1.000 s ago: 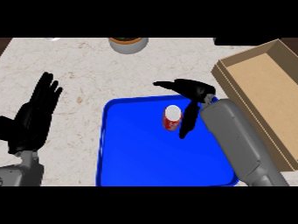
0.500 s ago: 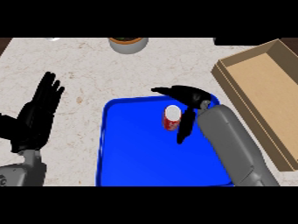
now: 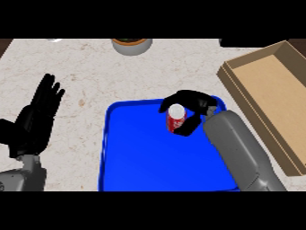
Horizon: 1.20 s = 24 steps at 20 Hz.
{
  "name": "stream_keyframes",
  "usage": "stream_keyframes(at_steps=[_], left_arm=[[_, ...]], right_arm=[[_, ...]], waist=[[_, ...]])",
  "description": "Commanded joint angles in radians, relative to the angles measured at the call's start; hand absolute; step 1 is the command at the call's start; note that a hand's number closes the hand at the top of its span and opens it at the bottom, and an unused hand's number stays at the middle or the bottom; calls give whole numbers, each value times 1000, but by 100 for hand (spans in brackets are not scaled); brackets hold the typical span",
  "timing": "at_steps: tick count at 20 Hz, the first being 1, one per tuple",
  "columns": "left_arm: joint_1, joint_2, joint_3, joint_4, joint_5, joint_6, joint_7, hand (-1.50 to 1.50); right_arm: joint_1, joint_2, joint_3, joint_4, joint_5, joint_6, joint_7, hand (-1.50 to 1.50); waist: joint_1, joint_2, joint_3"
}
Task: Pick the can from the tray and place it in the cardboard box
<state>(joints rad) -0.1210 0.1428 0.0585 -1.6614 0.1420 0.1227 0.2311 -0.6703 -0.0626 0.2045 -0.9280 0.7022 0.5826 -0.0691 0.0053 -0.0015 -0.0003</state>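
Red can (image 3: 176,120) now wrapped by right hand (image 3: 194,104), fingers newly curled round it; still on blue tray (image 3: 142,152); lift toward cardboard box (image 3: 274,99) next; left hand (image 3: 37,117) open, resting.

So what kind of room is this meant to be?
Probably a kitchen: a pale speckled stone-look counter, with a blue tray holding a red can, a cardboard box alongside, and a plant pot at the back.

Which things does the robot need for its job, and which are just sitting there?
Needed: red can, blue tray, cardboard box, right robot hand curling round the can.

Just there: plant pot at the counter's far edge, left robot hand resting open.
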Motion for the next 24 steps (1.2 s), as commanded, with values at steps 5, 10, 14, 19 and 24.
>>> stream_keyframes(at_steps=[5,10,14,19,24], left_arm=[[1,-23,-14,20,-16,-16,-31,0],[19,-17,18,36,-6,-18,-50,0],[39,-26,1,4,-29,11,-17,0],[20,-28,-9,-29,-36,23,16,0],[15,20,30,-79,1,-9,67,0]], right_arm=[[-15,-10,33,32,100,-104,-126,150],[131,57,103,-213,166,-181,54,150],[232,62,306,-310,288,-386,288,150],[348,62,499,-545,389,-488,468,150],[371,42,566,-843,473,-296,569,150]], waist=[[1,3,0],[-19,-4,0],[-28,-20,-1],[-15,-7,0],[-14,-7,0]])
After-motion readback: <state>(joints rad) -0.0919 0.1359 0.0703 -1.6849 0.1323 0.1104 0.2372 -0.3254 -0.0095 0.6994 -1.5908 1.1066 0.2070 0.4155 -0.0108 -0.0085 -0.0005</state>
